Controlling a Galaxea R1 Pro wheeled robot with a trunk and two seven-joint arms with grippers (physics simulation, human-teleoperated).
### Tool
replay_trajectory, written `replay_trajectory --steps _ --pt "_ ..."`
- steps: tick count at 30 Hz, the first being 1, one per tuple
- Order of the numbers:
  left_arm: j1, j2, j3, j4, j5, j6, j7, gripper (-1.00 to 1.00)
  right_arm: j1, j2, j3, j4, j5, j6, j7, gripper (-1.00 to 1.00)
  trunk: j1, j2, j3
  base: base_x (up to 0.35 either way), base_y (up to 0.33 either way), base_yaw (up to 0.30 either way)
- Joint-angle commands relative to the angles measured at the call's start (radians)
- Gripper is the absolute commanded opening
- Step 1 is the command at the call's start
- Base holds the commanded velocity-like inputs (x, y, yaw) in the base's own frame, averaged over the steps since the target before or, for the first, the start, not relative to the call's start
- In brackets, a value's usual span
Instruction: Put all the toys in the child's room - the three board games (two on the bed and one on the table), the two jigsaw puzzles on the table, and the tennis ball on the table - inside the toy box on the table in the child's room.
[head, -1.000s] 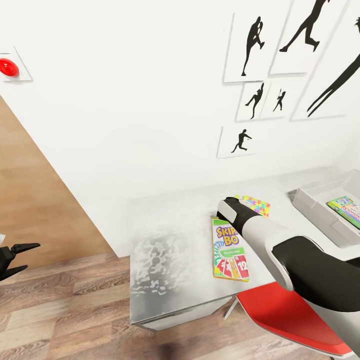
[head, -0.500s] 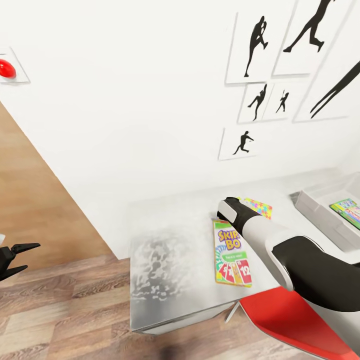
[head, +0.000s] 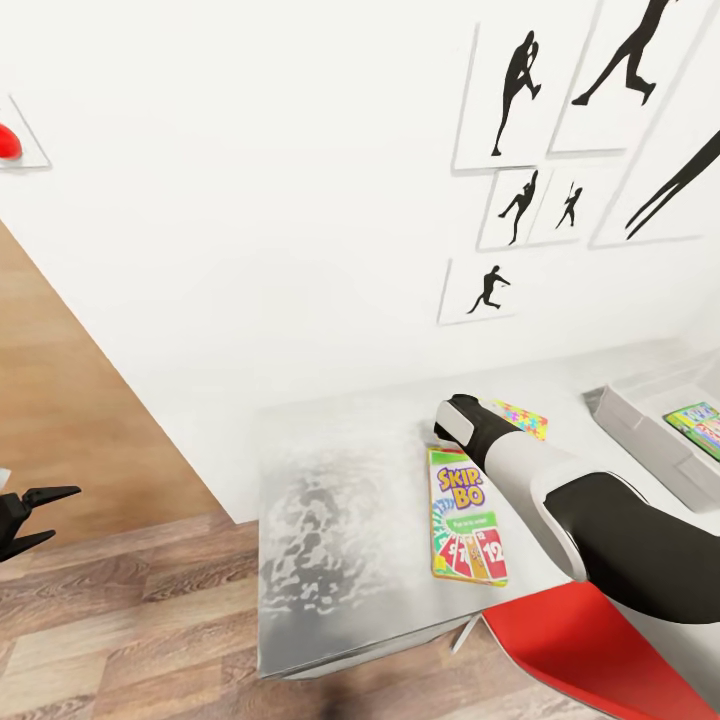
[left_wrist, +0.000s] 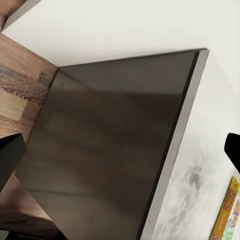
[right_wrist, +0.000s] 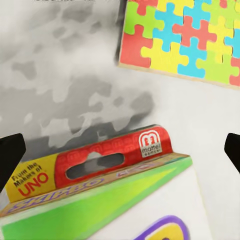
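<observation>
Right wrist view: SKIP-BO box (right_wrist: 100, 195) with red hang tab, jigsaw puzzle (right_wrist: 185, 37) near it on the surface (right_wrist: 60, 75). Head view: toy box (head: 650, 430). Left tool (head: 35, 515) fingers apart; right tool (right_wrist: 120, 150) fingers spread, empty.

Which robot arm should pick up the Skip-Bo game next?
Probably the right. Its arm reaches over the table beside the SKIP-BO box, which looms close in its wrist view. The left gripper hangs over the floor.

I see the card game box (head: 467, 517) in orange, green and red with purple-and-yellow lettering, and the jigsaw puzzle (right_wrist: 186, 39) in yellow, blue, green and red-pink pieces. My table (head: 340, 500) is pale grey, mottled darker. The tray (head: 640, 432) is light grey; the chair (head: 590, 650) red; the floor (head: 100, 620) brown wood.
</observation>
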Motion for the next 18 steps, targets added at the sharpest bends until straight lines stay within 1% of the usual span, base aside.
replay_trajectory --steps 1,15,18 --pt "-0.001 0.000 0.001 0.000 -0.010 0.004 -0.010 1.00 -0.001 0.000 0.008 -0.001 -0.006 0.008 -0.004 1.00 0.001 -0.002 -0.002 0.004 0.000 0.000" --pt "-0.001 0.001 0.003 0.000 -0.010 0.005 -0.012 1.00 0.000 0.000 0.008 -0.001 -0.006 0.009 -0.001 1.00 0.001 -0.002 -0.002 0.001 0.000 0.000" --pt "-0.001 0.001 0.003 0.001 -0.010 0.005 -0.012 1.00 0.000 0.000 0.008 -0.001 -0.007 0.009 0.000 1.00 0.012 -0.023 -0.011 0.000 0.000 0.000"
